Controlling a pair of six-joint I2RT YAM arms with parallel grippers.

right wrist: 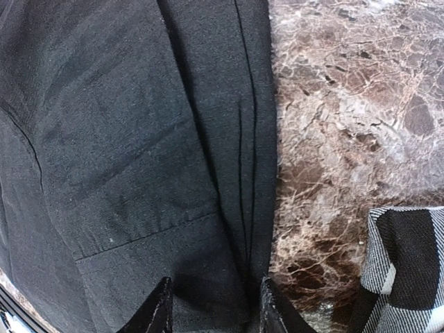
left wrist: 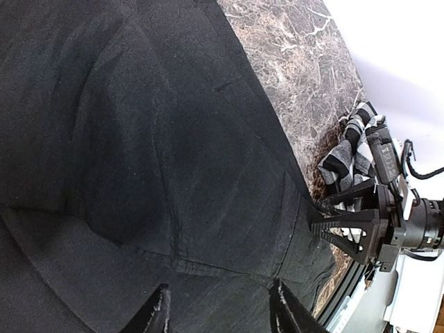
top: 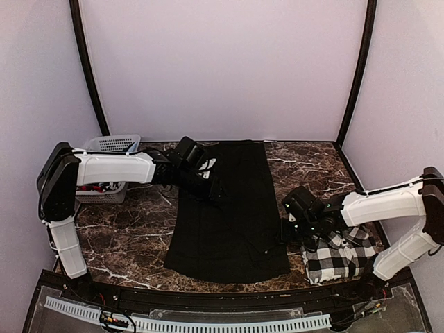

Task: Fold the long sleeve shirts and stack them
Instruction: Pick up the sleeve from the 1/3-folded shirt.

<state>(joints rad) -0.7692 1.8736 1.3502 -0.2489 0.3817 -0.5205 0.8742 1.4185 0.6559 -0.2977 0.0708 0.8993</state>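
Left claw (left wrist: 220, 313): the fingers stand apart, tips down over the middle of the black shirt (top: 232, 208), somewhat toward its far half. Cloth lies flat between them, and I see nothing pinched.
Right claw (right wrist: 211, 309): the fingers are apart here too, astride the shirt's doubled right edge in its nearer half. No grip shows yet.
Black shirt: spread flat as a long panel down the middle of the table (top: 125, 236), from the far edge almost to the near edge, wider at the near end.
Checked shirt (top: 340, 255): a rectangular packet at the near right corner, just beside the black one and partly under the right arm. It is already folded.
Basket (top: 111, 146): at the far left corner, behind the left arm.
Handling: I judge the cloth light, limp and thin. It should drape and sag from any hold and drag along the stone rather than slide stiffly.
Where to hold: probably at the two side edges where the layers are doubled, catching every layer and lifting both sides evenly.
Risk: a pinch that takes only the top layer would likely open the fold.
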